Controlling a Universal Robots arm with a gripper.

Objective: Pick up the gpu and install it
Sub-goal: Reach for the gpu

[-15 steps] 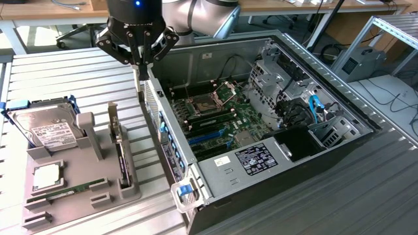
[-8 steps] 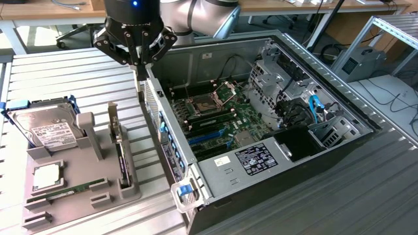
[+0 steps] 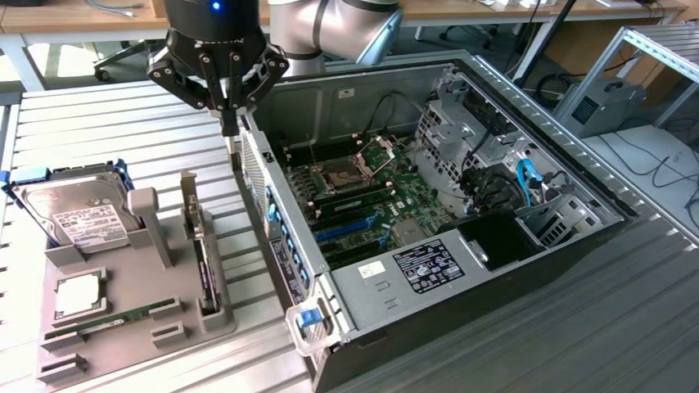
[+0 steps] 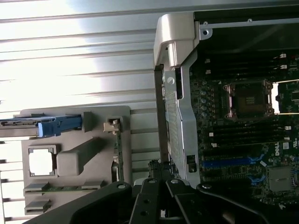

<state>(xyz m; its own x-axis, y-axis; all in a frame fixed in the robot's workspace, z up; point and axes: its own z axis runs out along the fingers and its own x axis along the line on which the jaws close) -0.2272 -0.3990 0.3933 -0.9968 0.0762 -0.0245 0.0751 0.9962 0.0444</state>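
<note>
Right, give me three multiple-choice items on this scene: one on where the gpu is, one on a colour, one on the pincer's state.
1. Relative to the computer case, the gpu is:
A. outside it, on edge in the grey holder
B. seated inside it
C. lying across its top edge

2. The carrier around the hard drive is:
A. red
B. blue
C. yellow

3. The pincer is:
A. open wide
B. shut on the gpu
C. shut, with the gpu not in it

Answers:
1 A: the card stands in the holder's slot beside the hard drive, clear of the case.
2 B: blue plastic shows at the drive's edges.
3 C: the fingers meet above the gap between holder and case, while the card sits in its slot.
</note>
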